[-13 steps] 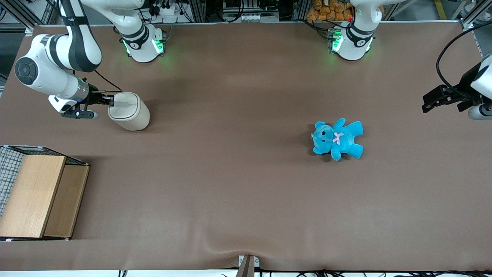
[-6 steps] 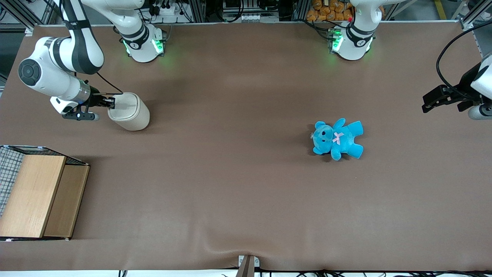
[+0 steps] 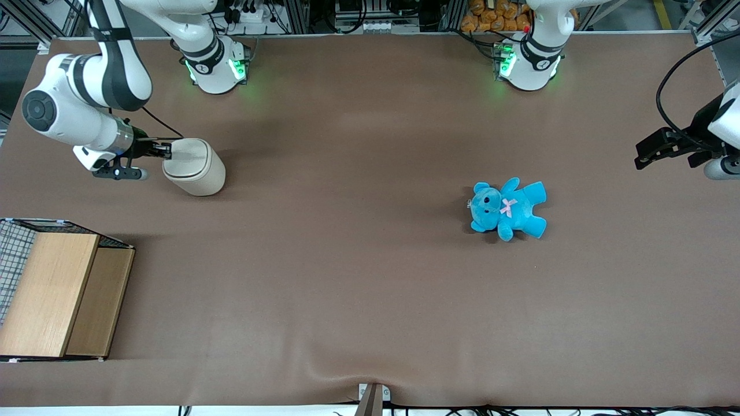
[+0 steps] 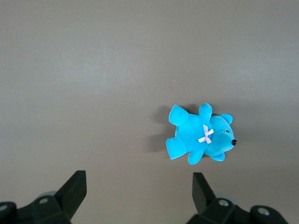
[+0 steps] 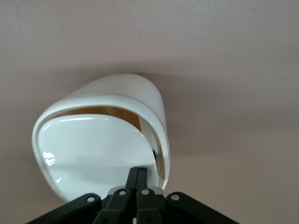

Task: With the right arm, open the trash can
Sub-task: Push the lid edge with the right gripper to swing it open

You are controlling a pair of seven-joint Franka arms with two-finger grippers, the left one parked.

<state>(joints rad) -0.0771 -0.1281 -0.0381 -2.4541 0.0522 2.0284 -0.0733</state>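
Observation:
The cream-white trash can [image 3: 195,168] stands on the brown table near the working arm's end. My right gripper [image 3: 167,151] is shut, its fingertips pressed together on the edge of the can's flip lid [image 3: 185,155]. In the right wrist view the closed fingertips [image 5: 139,172] rest on the glossy white lid [image 5: 91,149]. A tan gap [image 5: 105,112] shows between lid and rim [image 5: 161,135] on the side away from the fingers. The gripper holds nothing.
A wooden box with wire mesh [image 3: 52,292] stands nearer the front camera than the can, at the working arm's end. A blue teddy [image 3: 509,208] lies toward the parked arm's end and also shows in the left wrist view [image 4: 201,135].
The right arm's wrist shifted slightly toward the can and came back. The gripper stays at the lid's edge. The can has not moved.

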